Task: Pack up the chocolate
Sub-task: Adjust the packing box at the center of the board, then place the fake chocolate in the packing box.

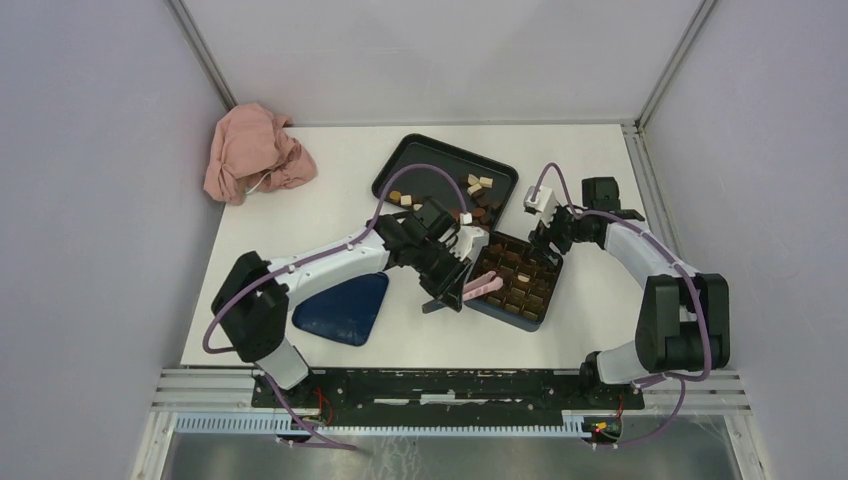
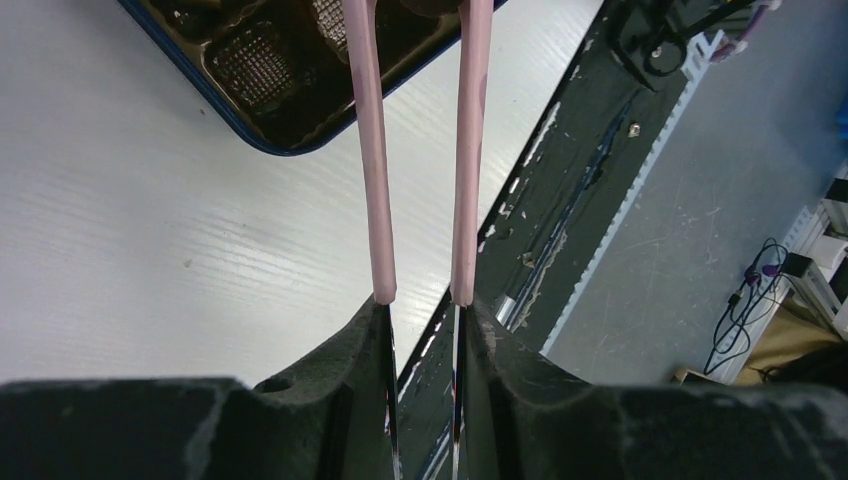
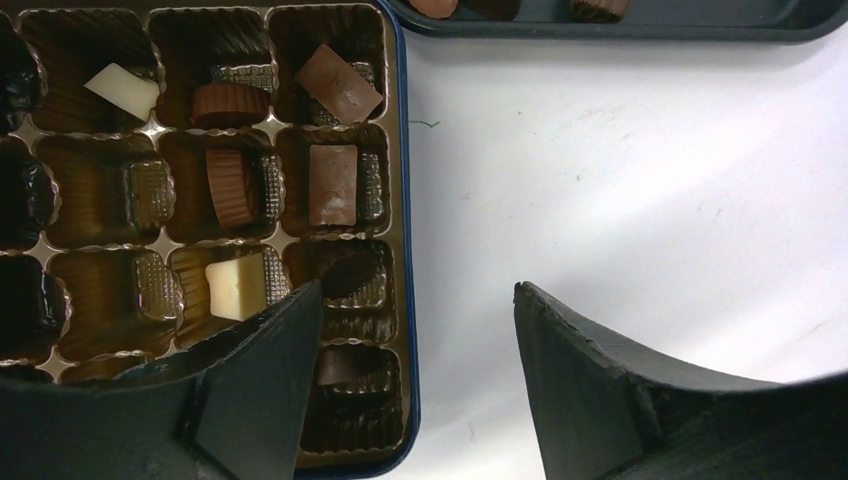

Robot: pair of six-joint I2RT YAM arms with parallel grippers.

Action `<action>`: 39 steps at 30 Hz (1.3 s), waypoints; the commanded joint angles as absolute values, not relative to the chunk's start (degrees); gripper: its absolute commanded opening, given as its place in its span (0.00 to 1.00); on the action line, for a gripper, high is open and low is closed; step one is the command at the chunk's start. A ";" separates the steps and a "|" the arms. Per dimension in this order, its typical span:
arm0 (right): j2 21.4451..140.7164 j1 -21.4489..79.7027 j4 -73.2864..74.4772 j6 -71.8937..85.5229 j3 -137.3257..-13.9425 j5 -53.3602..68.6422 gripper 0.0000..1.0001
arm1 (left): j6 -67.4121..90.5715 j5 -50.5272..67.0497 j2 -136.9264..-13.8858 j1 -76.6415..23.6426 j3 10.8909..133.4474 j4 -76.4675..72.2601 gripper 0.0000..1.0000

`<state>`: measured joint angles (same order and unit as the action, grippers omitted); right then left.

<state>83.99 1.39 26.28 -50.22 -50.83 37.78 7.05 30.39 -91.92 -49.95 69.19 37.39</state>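
left gripper (image 2: 424, 310) clamps the pink tongs (image 2: 366, 150), which reach ahead over the box (image 2: 250, 65). right gripper (image 3: 417, 292) gapes empty, chocolate (image 3: 333, 183) just beyond one finger.

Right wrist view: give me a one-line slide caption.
Right gripper, jaws open, above the blue box's edge; brown and white chocolates sit in several grid compartments, others empty.

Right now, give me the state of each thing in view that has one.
left hand: shut on the pink tongs.
pink tongs: held, arms apart, reaching over the box.
right hand: open, empty, at the box's edge.
box: open, partly filled.
chocolate: some in box cells, some loose on the tray.
tray: holds a few pieces.
pink cloth: crumpled.
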 commanded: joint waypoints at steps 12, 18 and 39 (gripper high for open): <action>82.44 -1.40 28.64 -52.11 -52.82 39.14 0.78 | 9.60 24.29 -101.19 -52.36 77.49 39.84 0.06; 82.49 -1.93 29.15 -52.56 -52.73 39.95 0.78 | 9.64 22.48 -103.42 -52.55 79.74 41.72 0.08; 82.01 -3.16 30.24 -53.61 -52.65 41.88 0.78 | 9.75 20.21 -106.10 -53.36 82.59 43.11 0.36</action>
<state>83.48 -2.79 29.71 -52.80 -50.94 40.14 7.86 20.82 -106.13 -53.17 79.99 42.89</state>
